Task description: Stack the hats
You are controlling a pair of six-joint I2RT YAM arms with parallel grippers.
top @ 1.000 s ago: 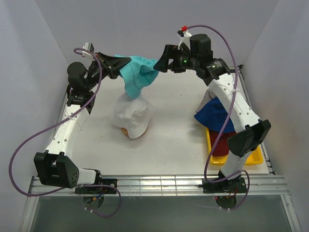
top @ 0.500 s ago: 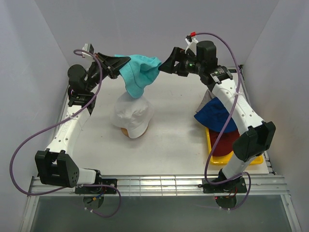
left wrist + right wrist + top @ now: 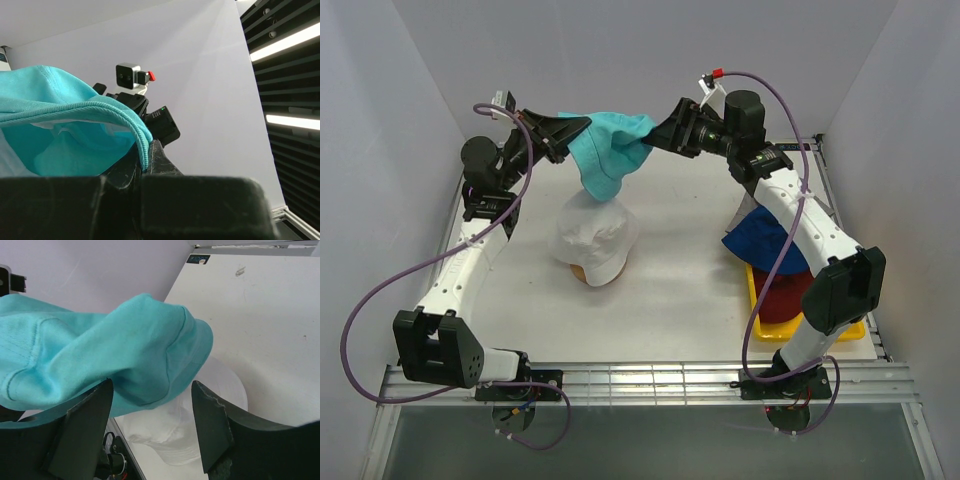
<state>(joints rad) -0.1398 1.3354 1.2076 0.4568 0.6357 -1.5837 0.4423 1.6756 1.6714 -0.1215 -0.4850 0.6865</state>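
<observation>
The white hat [image 3: 592, 240] sits under both grippers. Above it hangs the teal hat [image 3: 608, 150], long axis running from the left gripper [image 3: 578, 127], clamped on its brim, to the right gripper [image 3: 652, 142], whose jaws stand apart astride the fabric. The right wrist has re-angled since a second ago. Both arms reach up and inward.

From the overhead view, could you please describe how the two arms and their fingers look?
The left arm and right arm have white links, black joint housings and black, wedge-shaped fingers. A purple cable loops along each. The right arm's wrist camera is white with a red tab.
</observation>
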